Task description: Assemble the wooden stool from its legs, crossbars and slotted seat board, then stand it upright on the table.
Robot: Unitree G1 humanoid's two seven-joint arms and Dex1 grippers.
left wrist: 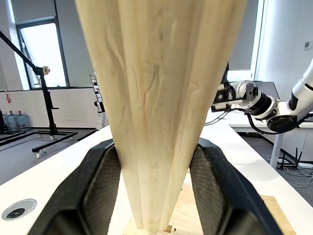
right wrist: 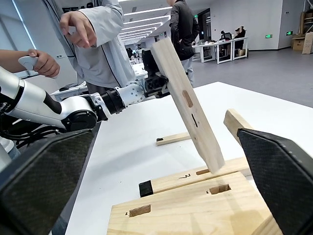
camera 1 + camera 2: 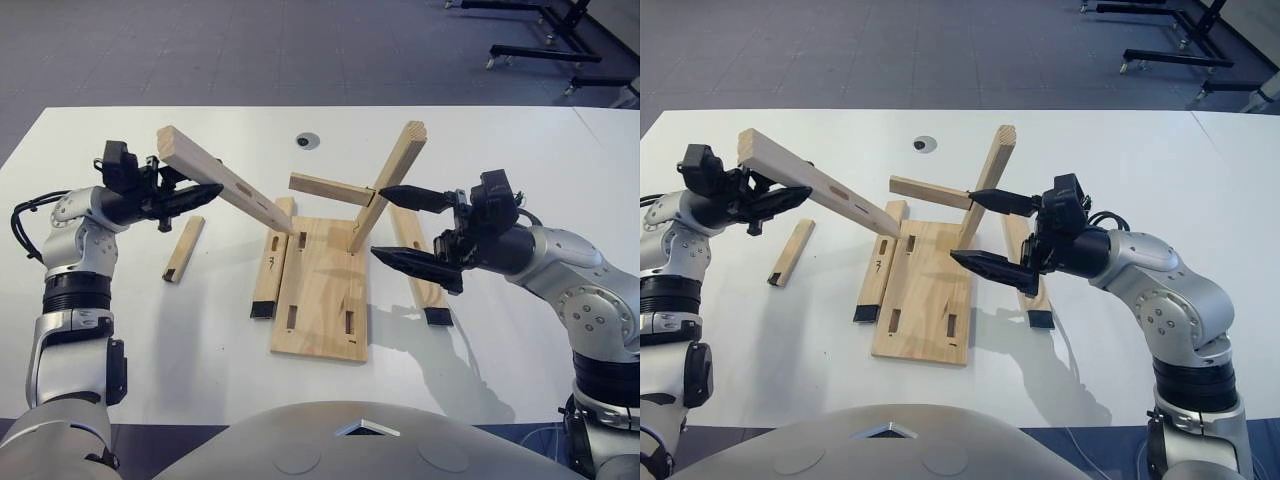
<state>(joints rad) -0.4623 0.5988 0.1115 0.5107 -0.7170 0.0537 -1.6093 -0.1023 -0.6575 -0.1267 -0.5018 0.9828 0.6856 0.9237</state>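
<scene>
Left gripper (image 3: 200, 192) clamps a leg (image 3: 232, 183), likely stiff and light, near its top, its foot tilted over the 11 o'clock corner of the seat board (image 3: 322, 300); a lower hold would likely steady it. Right gripper (image 3: 378, 221), spread wide, flanks the planted leg (image 3: 396, 168) at 1 o'clock, while a loose leg (image 3: 270, 265) crowds the board's 9 o'clock edge.

Standing leg (image 3: 398, 165) ahead of right tool (image 3: 376, 221), held leg (image 3: 225, 180) slanting toward seat board (image 3: 322, 300)
</scene>
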